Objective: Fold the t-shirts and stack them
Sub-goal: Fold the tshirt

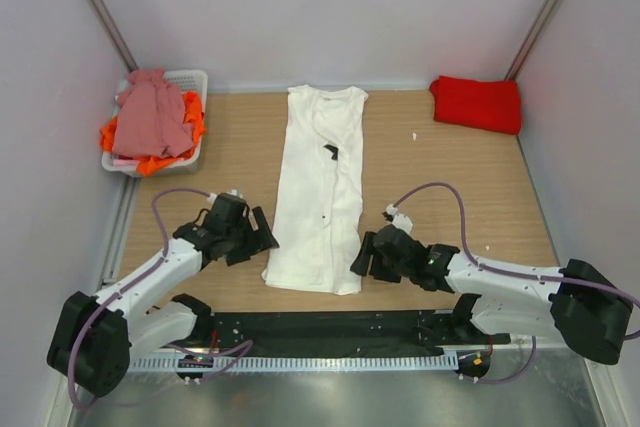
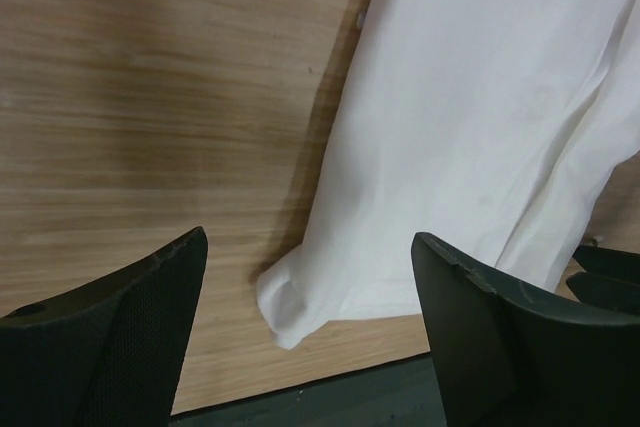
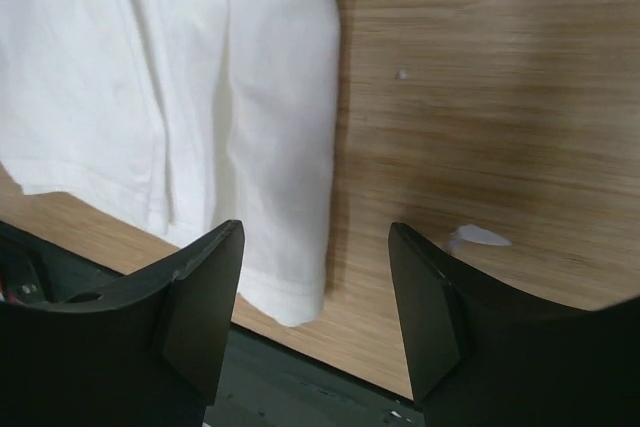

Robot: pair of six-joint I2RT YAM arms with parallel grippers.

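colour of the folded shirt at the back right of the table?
Bright red, plain with no visible print. Shows best in the top external view.

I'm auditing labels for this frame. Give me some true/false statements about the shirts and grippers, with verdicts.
1. The white shirt lies as a long narrow strip on the table. True.
2. The red shirt is in the basket. False: it lies folded at the table's far right corner.
3. The left gripper and the right gripper are both open. True.
4. The basket is empty. False: it holds a pink shirt and an orange shirt.
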